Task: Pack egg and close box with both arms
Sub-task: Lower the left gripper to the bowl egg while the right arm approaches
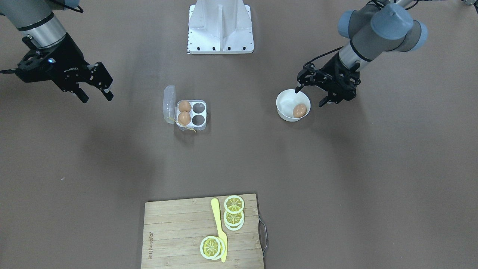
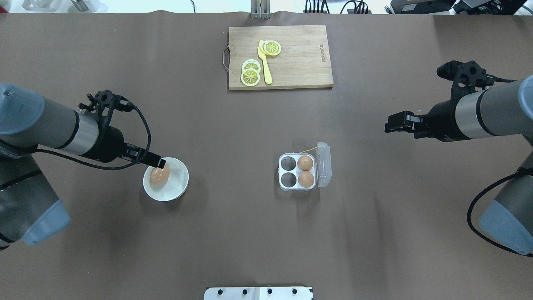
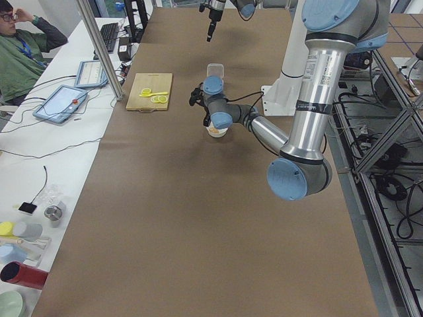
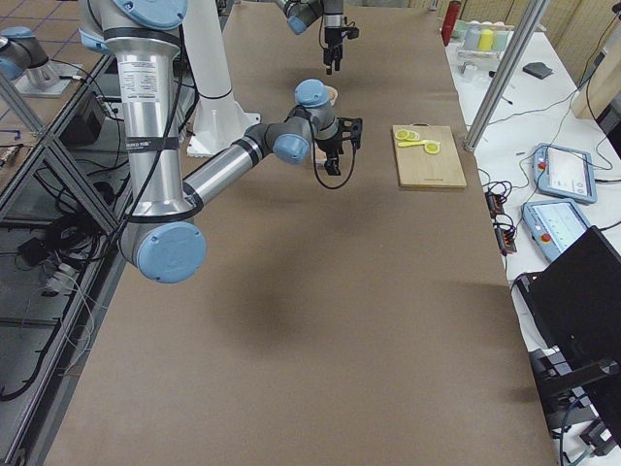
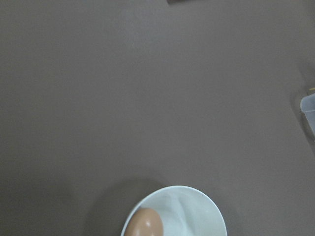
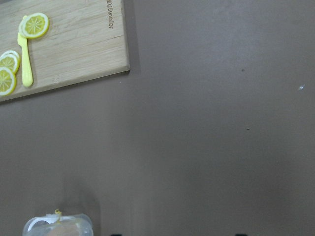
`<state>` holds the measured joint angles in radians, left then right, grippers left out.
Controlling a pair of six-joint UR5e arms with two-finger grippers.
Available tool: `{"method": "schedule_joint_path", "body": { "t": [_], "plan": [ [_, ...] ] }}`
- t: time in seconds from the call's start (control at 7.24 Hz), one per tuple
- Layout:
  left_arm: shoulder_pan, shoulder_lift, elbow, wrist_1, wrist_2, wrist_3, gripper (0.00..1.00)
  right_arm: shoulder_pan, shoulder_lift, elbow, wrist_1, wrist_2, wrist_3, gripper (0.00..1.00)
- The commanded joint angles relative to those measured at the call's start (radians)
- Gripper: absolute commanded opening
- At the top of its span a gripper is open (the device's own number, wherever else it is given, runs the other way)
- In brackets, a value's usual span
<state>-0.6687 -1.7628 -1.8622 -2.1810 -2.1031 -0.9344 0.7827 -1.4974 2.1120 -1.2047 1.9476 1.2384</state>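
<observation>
Box (image 1: 191, 113) w/ 2 eggs (image 1: 184, 106), 2 empty wells (image 1: 198, 119); bowl (image 1: 286, 102) w/ 1 egg (image 1: 299, 110).

Wooden cutting board (image 1: 175, 224) bearing lemon slices (image 1: 234, 204) and yellow knife (image 1: 218, 220), white bowl (image 1: 286, 101), white metal stand (image 1: 220, 26)

In the left wrist view the bottom edge cuts both the white bowl (image 5: 197, 211) and the egg (image 5: 145, 225) in it. Of the box (image 5: 308, 104) only a blurred corner of the tray enters at the right edge. In the right wrist view the box is cut by the bottom edge and is too hazy to count its eggs. The cutting board (image 6: 74, 44) runs out at the top and left. In the overhead view a finger (image 2: 157, 160) of the left hand (image 1: 310, 98) covers the egg's upper end. In the exterior left view the near arm (image 3: 264, 132) hides most of the bowl.
</observation>
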Motion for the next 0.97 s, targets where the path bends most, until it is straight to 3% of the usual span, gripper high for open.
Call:
{"method": "schedule_joint_path", "body": {
  "t": [0.0,0.55,0.83],
  "plan": [
    [0.133,-0.003,0.023,-0.037,0.184,-0.069,0.96,-0.008,0.005,0.002,0.004,-0.004,0.004,0.84],
    [0.132,0.005,0.043,-0.085,0.169,-0.075,0.84,-0.008,0.019,0.003,0.004,-0.004,0.003,0.85],
    [0.088,0.005,0.040,-0.083,0.111,-0.025,0.84,-0.008,0.019,0.003,0.004,-0.006,0.003,0.85]
  ]
}}
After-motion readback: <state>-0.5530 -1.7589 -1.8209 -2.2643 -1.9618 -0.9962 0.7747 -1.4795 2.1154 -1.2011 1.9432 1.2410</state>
